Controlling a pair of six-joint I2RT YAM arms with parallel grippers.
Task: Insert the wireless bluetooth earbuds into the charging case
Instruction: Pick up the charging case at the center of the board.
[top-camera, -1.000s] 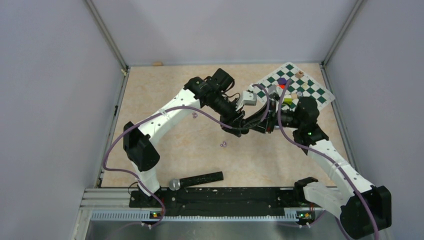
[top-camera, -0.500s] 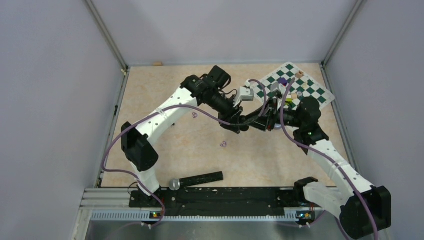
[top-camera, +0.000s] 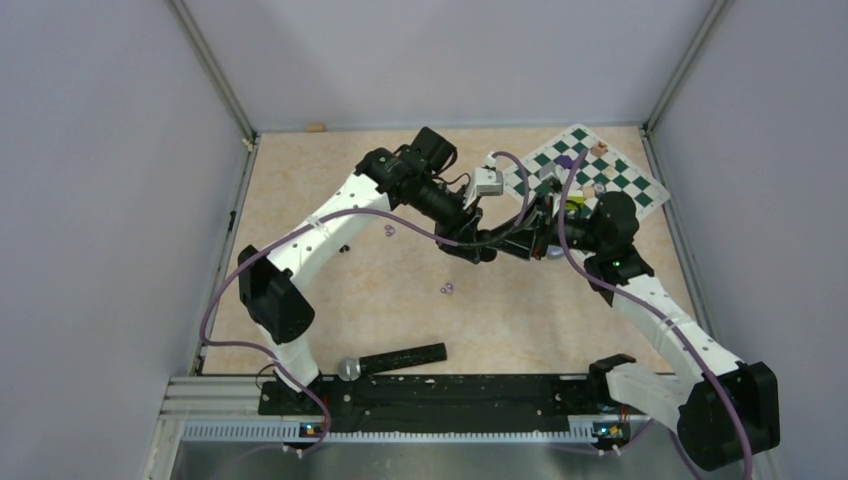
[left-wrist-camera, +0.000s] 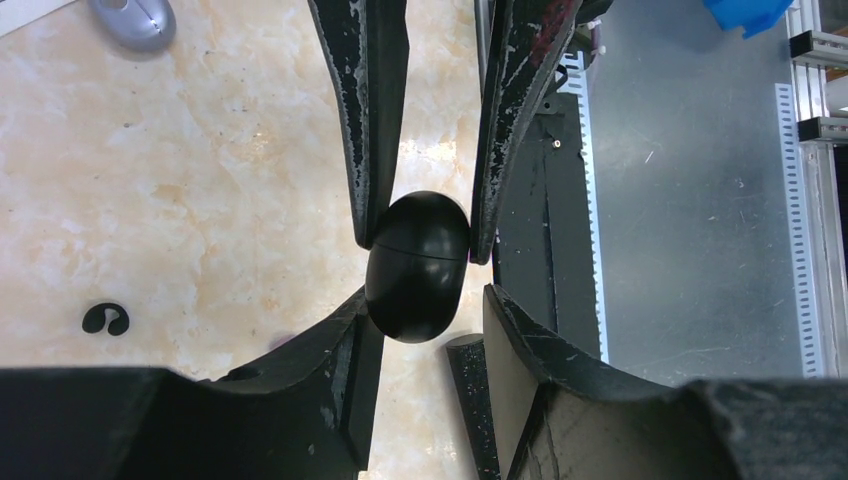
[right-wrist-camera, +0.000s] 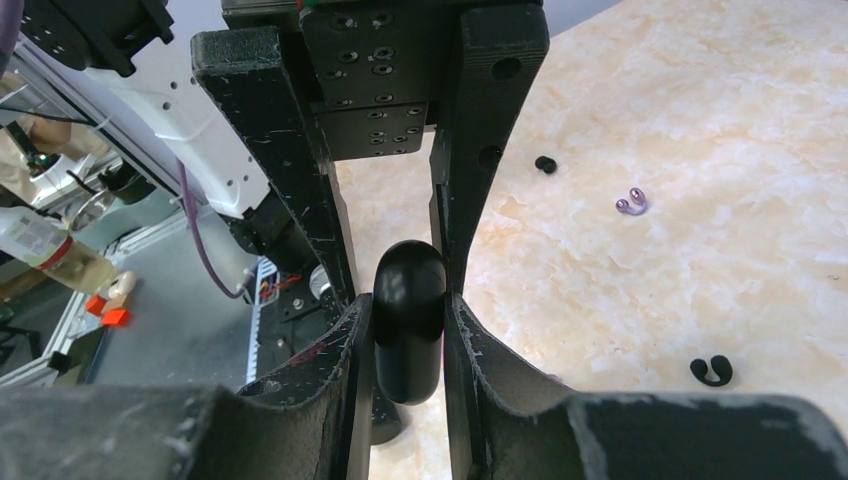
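Pale grey walls (top-camera: 100, 220) box in a beige, marble-patterned table (top-camera: 520, 330), seen from above. A green-and-white chessboard (top-camera: 625, 190) carrying small coloured blocks lies in the corner at 1 o'clock. A black bar (top-camera: 400, 358) with a silver tip lies near your edge, at 6 o'clock. One lilac earbud (top-camera: 447, 289) sits loose near the middle, and a second lilac earbud (top-camera: 388, 231) lies at 10 o'clock from it. The left arm (top-camera: 320, 225) and right arm (top-camera: 660, 310) meet just short of the chessboard. You cannot make out their fingers from here.

Left wrist view: the left gripper (left-wrist-camera: 425, 295) is part open around the lower half of the black charging case (left-wrist-camera: 417, 265), held above the table. Fingers (left-wrist-camera: 370, 120) of the other arm pinch its upper half from 12 o'clock. A black earbud (left-wrist-camera: 105, 319) lies on the marble at 9 o'clock, and a grey oval object (left-wrist-camera: 130, 20) at 11 o'clock.

Right wrist view: the right gripper (right-wrist-camera: 407, 300) clamps the same case between both pads. On the table beyond, a lilac earbud lies at 2 o'clock, with black ones at 1 and 4 o'clock.
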